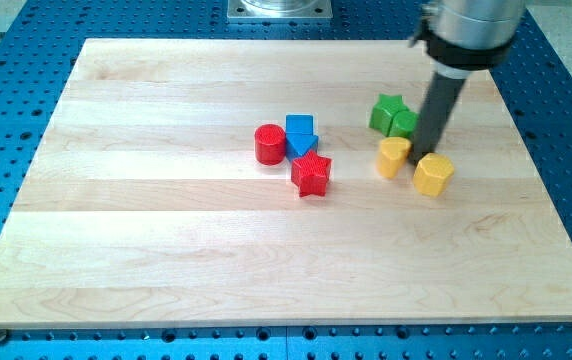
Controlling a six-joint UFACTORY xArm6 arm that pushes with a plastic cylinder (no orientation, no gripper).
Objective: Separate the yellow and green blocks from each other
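Note:
My tip (427,153) stands between the two yellow blocks, just below the green pair. A green star (387,111) and a green cylinder (403,124) touch each other just left of the rod. A yellow block with a rounded top (393,157) lies left of my tip, close below the green cylinder. A yellow hexagonal block (432,174) lies right of and below my tip. A small gap separates the two yellow blocks.
A red cylinder (269,144), a blue block (300,132) and a red star (311,173) cluster at the middle of the wooden board (166,250). The arm's grey housing (469,28) hangs over the board's upper right.

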